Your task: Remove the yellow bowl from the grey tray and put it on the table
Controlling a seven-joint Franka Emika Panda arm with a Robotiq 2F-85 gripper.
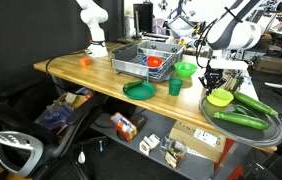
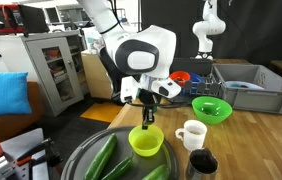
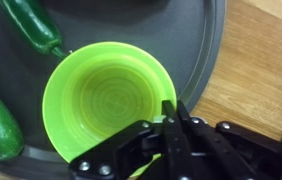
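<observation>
The yellow bowl (image 3: pixel 106 100) is at the grey tray (image 3: pixel 181 40), near its rim on the table side. It shows in both exterior views (image 1: pixel 219 98) (image 2: pixel 146 140). My gripper (image 3: pixel 176 112) points straight down with its fingers closed on the bowl's rim nearest the wood. It also shows above the bowl in both exterior views (image 1: pixel 214 84) (image 2: pixel 148 118). The tray (image 1: pixel 271 136) (image 2: pixel 81 155) lies at one end of the wooden table (image 1: pixel 81 72) (image 2: pixel 266 130). I cannot tell whether the bowl rests on the tray or hangs just above it.
Long green cucumbers (image 3: pixel 31 25) (image 2: pixel 101 158) (image 1: pixel 243 120) lie in the tray beside the bowl. A white cup (image 2: pixel 191 133), a dark cup (image 2: pixel 203 163) and a green bowl (image 2: pixel 211 107) stand close by. A wire basket (image 1: pixel 146 60) and a green plate (image 1: pixel 139 89) lie further along.
</observation>
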